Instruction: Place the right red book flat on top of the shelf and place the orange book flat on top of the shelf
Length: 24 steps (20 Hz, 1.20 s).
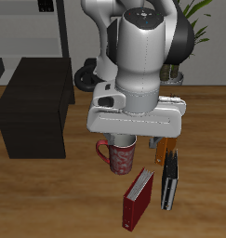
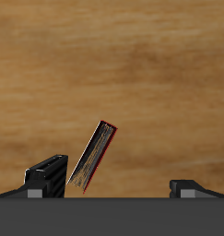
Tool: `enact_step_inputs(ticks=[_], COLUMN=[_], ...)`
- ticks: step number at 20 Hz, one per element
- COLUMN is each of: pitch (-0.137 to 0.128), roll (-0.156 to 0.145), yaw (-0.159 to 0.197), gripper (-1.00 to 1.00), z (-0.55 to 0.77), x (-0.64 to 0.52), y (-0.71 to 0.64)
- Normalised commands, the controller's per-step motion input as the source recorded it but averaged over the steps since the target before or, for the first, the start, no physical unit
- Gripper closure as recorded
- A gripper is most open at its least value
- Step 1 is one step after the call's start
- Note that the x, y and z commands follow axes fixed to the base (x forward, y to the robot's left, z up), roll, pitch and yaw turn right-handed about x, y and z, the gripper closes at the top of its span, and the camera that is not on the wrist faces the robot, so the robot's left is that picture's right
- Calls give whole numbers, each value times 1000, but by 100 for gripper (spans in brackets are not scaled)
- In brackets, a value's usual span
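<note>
The table (image 1: pixel 49 200) looks like warm, matt wood with fine streaky grain. The shelf (image 1: pixel 35 116) has a flat, dull black-brown finish without shine. The red book (image 1: pixel 139 199) has a smooth dark-red cover and pale, papery page edges. The mug (image 1: pixel 119 160) looks like glossy glazed ceramic, red outside, white inside. The robot arm (image 1: pixel 140 51) has smooth, softly shiny white and grey shells resembling plastic.
</note>
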Motion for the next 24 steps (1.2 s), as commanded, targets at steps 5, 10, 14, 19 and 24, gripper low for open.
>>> enact_step_inputs(ticks=[5,10,14,19,24], pitch=[15,7,-6,-8,29], roll=[-7,0,17,7,7], yaw=[-20,-22,-60,-41,-38], gripper=[-100,-100,-100,-100,-100], z=[-317,-243,-220,-135,-195], x=[122,54,82,63,55], y=[19,77,45,37,-3])
